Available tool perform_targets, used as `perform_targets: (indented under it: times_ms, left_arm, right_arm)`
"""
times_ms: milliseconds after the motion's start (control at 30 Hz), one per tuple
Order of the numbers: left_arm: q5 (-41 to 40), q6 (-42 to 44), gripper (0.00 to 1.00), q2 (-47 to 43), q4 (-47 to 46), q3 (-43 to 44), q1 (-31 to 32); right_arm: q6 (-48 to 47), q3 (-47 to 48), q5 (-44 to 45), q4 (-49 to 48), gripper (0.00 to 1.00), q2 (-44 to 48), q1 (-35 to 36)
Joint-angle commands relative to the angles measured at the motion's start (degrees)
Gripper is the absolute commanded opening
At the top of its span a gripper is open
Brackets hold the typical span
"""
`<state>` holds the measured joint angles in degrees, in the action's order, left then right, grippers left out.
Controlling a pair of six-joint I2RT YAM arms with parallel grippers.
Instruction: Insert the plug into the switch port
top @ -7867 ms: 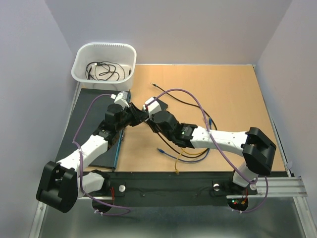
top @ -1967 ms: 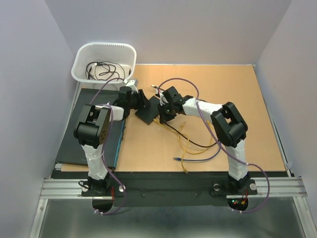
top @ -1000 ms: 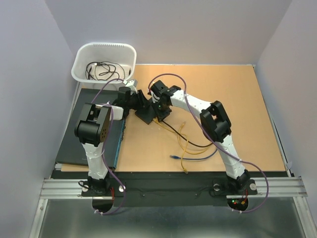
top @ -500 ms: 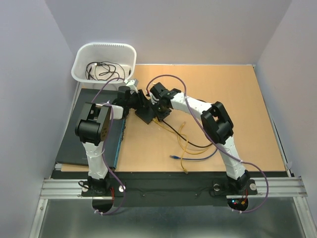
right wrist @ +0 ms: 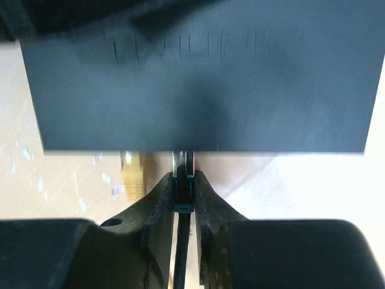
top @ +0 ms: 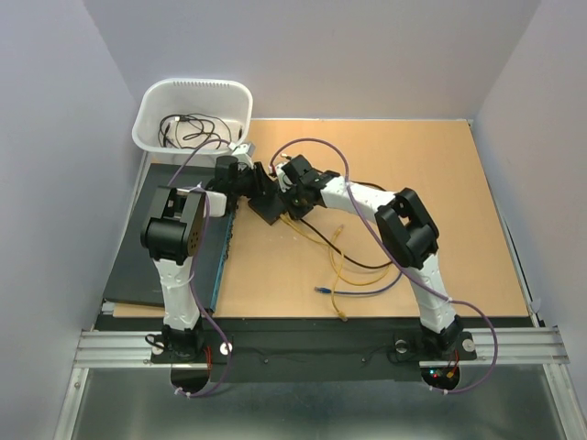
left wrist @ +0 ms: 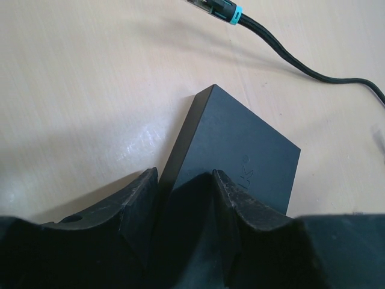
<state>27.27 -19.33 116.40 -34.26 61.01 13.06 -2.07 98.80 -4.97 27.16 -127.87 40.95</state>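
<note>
The switch is a flat black box (top: 270, 203) on the brown board; it also shows in the left wrist view (left wrist: 240, 156) and fills the top of the right wrist view (right wrist: 198, 78). My left gripper (top: 249, 183) (left wrist: 185, 180) is shut on the box's end. My right gripper (top: 290, 194) (right wrist: 183, 177) is shut on a black cable's plug (right wrist: 183, 165), whose clear tip meets the box's near edge. The port row itself is hidden under that edge. A yellow plug (right wrist: 132, 174) sits beside it, to the left.
A white bin (top: 193, 115) with dark cables stands at the back left. Yellow, black and blue cables (top: 353, 270) lie loose mid-board. Another black cable with a teal-collared plug (left wrist: 225, 11) lies beyond the box. A dark mat (top: 128, 266) borders the left.
Over about eight seconds both arms moved down to the box. In the last second my right gripper closed in on the box's edge; the left barely moved.
</note>
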Motion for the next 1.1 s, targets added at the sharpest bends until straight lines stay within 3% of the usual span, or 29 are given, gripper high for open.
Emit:
perform_targets:
  times_ms: [0,33,100,133,167,200,300,600,1067]
  left_arm:
    - [10.87,-1.14,0.49,2.60,7.45,-0.63,2.94]
    - [11.49,-1.23,0.49,2.69,7.37,-0.55,2.94]
    - [12.19,-1.41,0.49,3.31,7.10,-0.37,3.02]
    - [12.28,-1.50,0.49,3.39,7.10,-0.37,2.94]
    - [12.28,-1.67,0.49,3.40,7.02,-0.37,3.02]
    - [12.28,-1.59,0.49,3.40,7.01,-0.37,3.02]
    - [11.23,-1.67,0.49,2.96,7.01,-0.54,2.94]
    - [8.07,-2.20,0.49,1.81,7.01,-1.07,2.50]
    - [3.76,-2.20,0.49,0.67,7.63,-1.78,1.79]
  right_arm:
    - [-1.27,-3.61,-1.09,-15.55,0.01,-8.71,-0.34]
    - [-1.62,-4.23,-1.70,-16.43,0.02,-8.79,-0.34]
    - [-1.71,-6.60,-2.06,-19.67,0.13,-8.36,-0.34]
    - [-1.80,-7.83,-2.49,-21.25,0.26,-8.01,-0.34]
    - [-1.80,-8.19,-2.59,-21.70,0.26,-7.83,-0.26]
    - [-1.63,-8.36,-2.50,-21.88,0.38,-7.74,-0.26]
    - [-1.36,-9.68,-1.27,-21.97,0.50,-7.13,-0.26]
    - [0.31,-16.88,1.54,-22.06,0.63,0.86,-0.26]
    - [1.89,-22.95,5.85,-21.97,0.67,14.14,-0.43]
